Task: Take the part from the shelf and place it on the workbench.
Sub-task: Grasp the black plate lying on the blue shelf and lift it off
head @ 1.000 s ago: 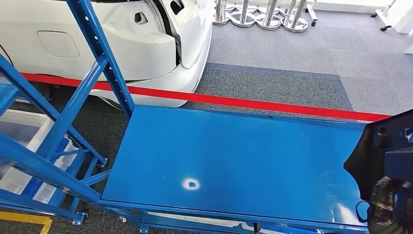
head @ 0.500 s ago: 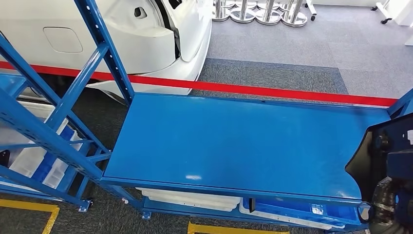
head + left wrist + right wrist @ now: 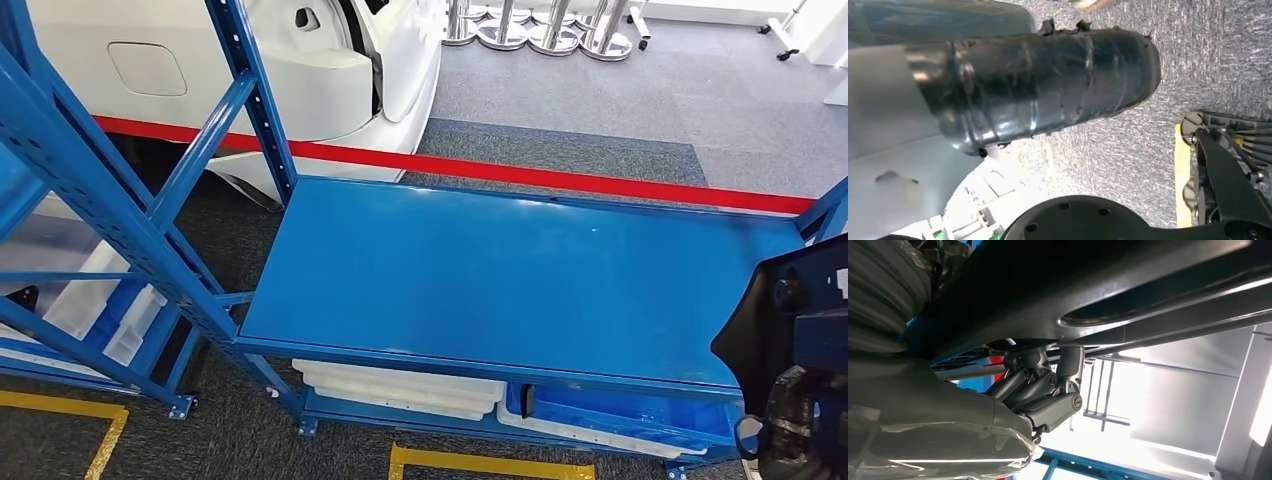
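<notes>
A large black moulded part (image 3: 778, 300) stands at the right edge of the head view, over the right end of the blue workbench (image 3: 500, 270). My right hand (image 3: 800, 425) sits just under it. In the right wrist view that hand's dark fingers (image 3: 1045, 390) curl up against the part's underside (image 3: 1108, 285) and grip it. The blue shelf frame (image 3: 130, 235) rises at the left. The left wrist view looks down at grey carpet, with my left hand's dark taped thumb (image 3: 1048, 85) across it; how its fingers lie is hidden.
A white car body (image 3: 330, 80) and a red barrier tape (image 3: 560, 178) lie behind the bench. White bins (image 3: 400, 388) and a blue bin (image 3: 620, 415) sit under it. More white bins (image 3: 90, 300) are in the shelf. Yellow floor lines (image 3: 480, 464) run in front.
The whole picture has shifted: the camera moved, so the bench's front edge and the bins under it have come into sight. The black part stays in my right hand.
</notes>
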Action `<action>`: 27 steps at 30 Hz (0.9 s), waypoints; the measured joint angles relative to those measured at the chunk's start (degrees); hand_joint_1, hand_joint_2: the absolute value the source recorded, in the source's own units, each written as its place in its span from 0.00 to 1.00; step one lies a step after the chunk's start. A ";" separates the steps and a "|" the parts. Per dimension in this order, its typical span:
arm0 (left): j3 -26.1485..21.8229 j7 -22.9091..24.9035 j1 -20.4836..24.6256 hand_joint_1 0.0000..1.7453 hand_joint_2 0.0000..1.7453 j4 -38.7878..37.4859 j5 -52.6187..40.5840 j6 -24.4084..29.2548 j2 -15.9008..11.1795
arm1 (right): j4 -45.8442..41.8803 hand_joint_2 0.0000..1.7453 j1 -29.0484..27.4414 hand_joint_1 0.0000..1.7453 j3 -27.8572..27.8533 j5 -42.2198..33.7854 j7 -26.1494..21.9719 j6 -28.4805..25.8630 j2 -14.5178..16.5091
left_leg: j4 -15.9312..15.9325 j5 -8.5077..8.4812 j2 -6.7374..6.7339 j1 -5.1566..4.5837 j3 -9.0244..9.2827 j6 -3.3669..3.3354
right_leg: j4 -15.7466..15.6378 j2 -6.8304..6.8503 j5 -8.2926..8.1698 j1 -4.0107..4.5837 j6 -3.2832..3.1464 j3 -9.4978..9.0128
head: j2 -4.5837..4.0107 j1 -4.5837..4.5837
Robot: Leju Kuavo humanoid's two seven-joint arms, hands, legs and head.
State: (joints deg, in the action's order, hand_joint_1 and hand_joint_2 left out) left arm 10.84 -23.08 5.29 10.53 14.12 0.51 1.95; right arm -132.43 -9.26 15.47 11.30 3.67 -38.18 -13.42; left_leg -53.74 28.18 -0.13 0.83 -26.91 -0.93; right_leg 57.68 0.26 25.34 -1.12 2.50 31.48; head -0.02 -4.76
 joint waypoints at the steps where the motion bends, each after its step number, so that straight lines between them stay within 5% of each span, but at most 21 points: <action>1: 0.00 0.00 0.03 0.00 0.00 0.00 0.00 -0.01 0.00 | 0.00 1.00 0.07 1.00 0.00 -0.01 0.00 0.00 0.00 | -0.07 -0.06 0.01 -0.09 -0.20 0.32 | -2.35 0.02 -0.28 0.11 -0.41 -1.24 | 0.00 -0.03; 4: -0.02 0.00 0.08 0.00 0.00 0.00 0.00 -0.01 0.00 | 0.00 1.00 0.12 1.00 0.00 -0.01 0.00 0.00 0.02 | -0.17 -0.12 -0.08 -0.12 -0.66 1.49 | -3.87 0.01 -0.13 0.34 -1.57 -1.54 | 0.01 -0.12; 6: -0.02 0.00 0.10 0.00 0.00 0.00 0.00 -0.01 0.00 | 0.00 1.00 0.15 1.00 0.00 -0.01 0.00 0.01 0.02 | -2.21 1.39 -0.03 -0.07 -1.53 2.06 | -4.59 0.11 -0.49 0.24 -2.29 -1.81 | 0.01 -0.19; 9: -0.02 0.05 0.08 0.00 0.00 0.00 0.00 -0.05 -0.42 | 0.03 1.00 0.17 1.00 0.01 -0.03 0.00 0.00 0.03 | -13.11 6.65 0.10 -0.09 -7.00 2.28 | -4.87 0.29 -0.70 0.37 -2.89 -1.81 | 0.00 -0.28; 11: -0.02 0.09 -0.11 0.00 0.00 -0.01 0.00 -0.09 -0.97 | 0.11 1.00 0.14 1.00 0.02 -0.08 0.00 0.01 0.04 | -17.59 7.28 0.11 -0.08 -9.46 2.30 | -4.64 0.27 -0.65 0.50 -3.00 -1.69 | 0.01 -0.27; 12: -0.02 0.10 -0.20 0.00 0.00 -0.01 0.00 -0.09 -1.21 | 0.15 1.00 0.15 1.00 0.02 -0.15 0.00 0.01 0.04 | -16.57 5.93 0.10 -0.07 -9.12 2.29 | -4.50 0.22 -0.62 0.52 -3.00 -1.68 | 0.01 -0.27; 15: -0.02 0.11 -0.17 0.00 0.00 -0.01 0.00 -0.10 -1.55 | 0.17 1.00 0.20 1.00 0.03 -0.48 0.00 0.01 0.04 | -5.76 0.30 0.16 -0.03 -4.23 1.95 | -3.68 -0.03 -0.27 0.61 -2.52 -1.52 | 0.01 -0.25; 17: -0.02 0.13 -0.03 0.00 0.00 -0.01 0.00 -0.11 -1.57 | 0.17 1.00 0.25 1.00 0.06 -0.55 0.00 0.01 0.04 | -2.15 -0.66 0.22 -0.18 -2.74 1.37 | -3.07 -0.12 -0.03 0.71 -1.83 -1.16 | 0.00 -0.15; 21: -0.02 0.10 -0.02 0.00 0.00 0.00 0.00 -0.13 -1.39 | 0.16 1.00 0.31 1.00 0.08 -0.60 -0.01 0.00 0.00 | -1.66 -1.25 0.17 -0.04 -3.02 -0.10 | -1.32 -0.13 1.20 0.54 -0.57 -0.22 | 0.01 -0.03; 25: -0.02 -0.04 -0.03 0.00 0.00 -0.01 0.00 -0.26 -0.36 | 0.27 1.00 0.46 1.00 0.11 -0.91 -0.02 0.00 -0.20 | -1.57 -1.70 0.13 0.02 -3.53 -0.69 | 12.57 -0.13 8.17 0.20 0.32 5.89 | 0.01 0.10; 27: -0.02 -0.13 -0.09 0.00 0.00 -0.02 0.00 -0.33 0.02 | 0.40 1.00 0.47 1.00 0.13 -1.02 -0.02 0.00 -0.34 | -1.58 -1.75 0.17 -0.02 -3.56 -0.68 | 13.37 -0.12 7.38 0.13 0.28 6.05 | 0.00 0.10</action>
State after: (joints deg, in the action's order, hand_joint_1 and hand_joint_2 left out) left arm 10.82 -23.21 5.20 10.52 14.12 0.18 1.96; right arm -132.03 -8.79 15.61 10.28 3.65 -38.18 -13.76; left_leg -55.32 26.42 0.04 0.81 -30.48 -1.61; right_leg 71.05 0.14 32.71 -0.99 2.78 37.53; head -0.02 -4.66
